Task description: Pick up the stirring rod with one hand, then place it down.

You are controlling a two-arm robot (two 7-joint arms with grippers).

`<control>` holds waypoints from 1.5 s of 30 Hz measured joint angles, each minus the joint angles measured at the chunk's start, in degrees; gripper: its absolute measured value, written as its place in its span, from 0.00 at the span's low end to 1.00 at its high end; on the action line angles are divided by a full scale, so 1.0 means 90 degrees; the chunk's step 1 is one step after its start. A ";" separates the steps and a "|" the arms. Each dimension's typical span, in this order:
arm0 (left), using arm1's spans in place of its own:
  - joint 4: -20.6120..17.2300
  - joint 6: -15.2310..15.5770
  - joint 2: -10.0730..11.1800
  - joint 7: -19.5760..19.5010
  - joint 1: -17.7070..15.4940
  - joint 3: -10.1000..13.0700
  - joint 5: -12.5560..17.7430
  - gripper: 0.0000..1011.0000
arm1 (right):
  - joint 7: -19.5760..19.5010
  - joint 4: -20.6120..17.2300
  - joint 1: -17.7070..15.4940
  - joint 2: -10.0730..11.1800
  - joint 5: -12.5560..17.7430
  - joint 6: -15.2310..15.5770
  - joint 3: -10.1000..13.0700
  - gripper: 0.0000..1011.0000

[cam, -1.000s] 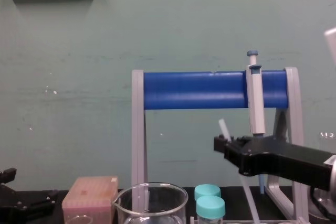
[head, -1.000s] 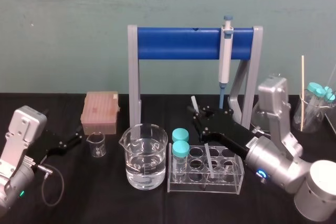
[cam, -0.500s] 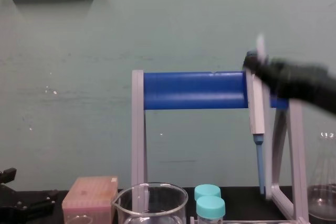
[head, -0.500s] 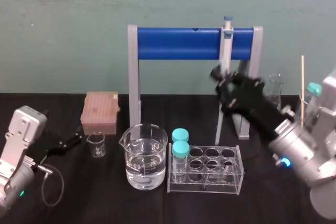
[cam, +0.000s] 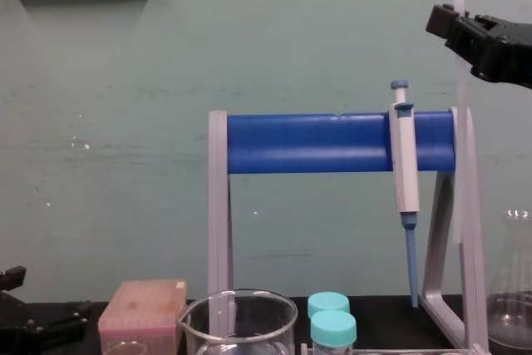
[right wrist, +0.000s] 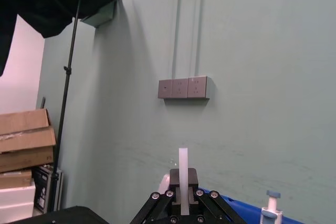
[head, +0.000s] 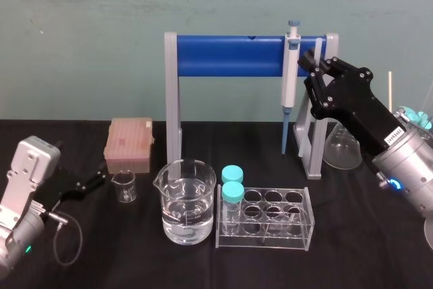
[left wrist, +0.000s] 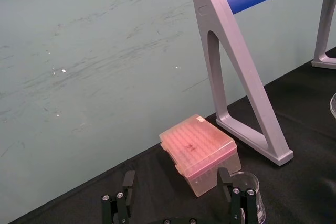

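The right gripper (cam: pixel 455 22) is up high at 2 o'clock from the tube rack (head: pixel 265 218). Its fingers are clamped on the rod (cam: pixel 458 81), which stands upright, and in the chest view its lower part overlaps the stand (head: pixel 230 55) at its right leg. The left gripper (head: pixel 97 181) rests on the table at 9 o'clock, fingers apart, near the pink box (head: pixel 128 143).
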 joint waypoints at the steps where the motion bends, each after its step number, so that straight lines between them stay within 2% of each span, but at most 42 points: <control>1: 0.0000 0.0000 0.0000 0.0000 0.0000 0.0000 0.0000 0.99 | 0.0004 0.0003 -0.0001 0.0008 -0.0004 0.0006 0.0008 0.07; 18: 0.0000 0.0000 0.0000 0.0000 0.0000 0.0000 0.0000 0.99 | 0.0114 0.0015 -0.0066 0.0106 -0.0020 0.0083 0.0039 0.07; 45: 0.0000 0.0000 0.0000 0.0000 0.0000 0.0000 0.0000 0.99 | 0.0099 0.0022 -0.0074 0.0094 -0.0048 0.0115 -0.0015 0.07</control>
